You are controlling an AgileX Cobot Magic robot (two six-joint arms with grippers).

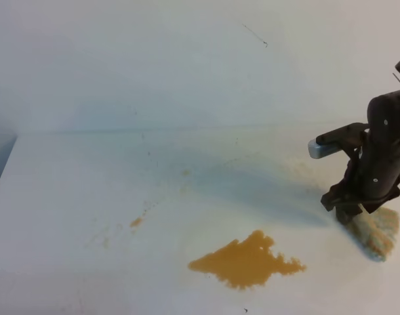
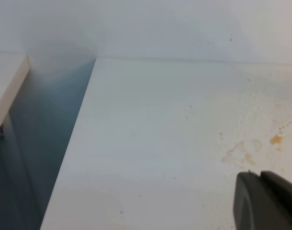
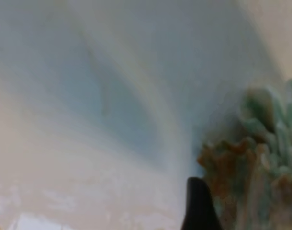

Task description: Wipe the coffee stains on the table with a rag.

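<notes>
Rag [image 1: 378, 234] lies under right tool [image 1: 347, 213], beside coffee stains [image 1: 246, 261].

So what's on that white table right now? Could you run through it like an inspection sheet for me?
Surface: white table, smooth, with faint brownish specks and a small orange spot toward the left.
Job's things: coffee stain, amber with jagged edges, near the front; rag, tan with blue-green streaks, lying to the stain's right, apart from it.
Clutter: nothing seen.
Grippers: right gripper down at the rag's left edge, whether it grips cannot be told; left gripper only a dark tip in its own camera, state unclear.
Cables: a thin wire at the right arm's top.
Surroundings: plain pale wall behind; a dark gap beside the table's left edge.
</notes>
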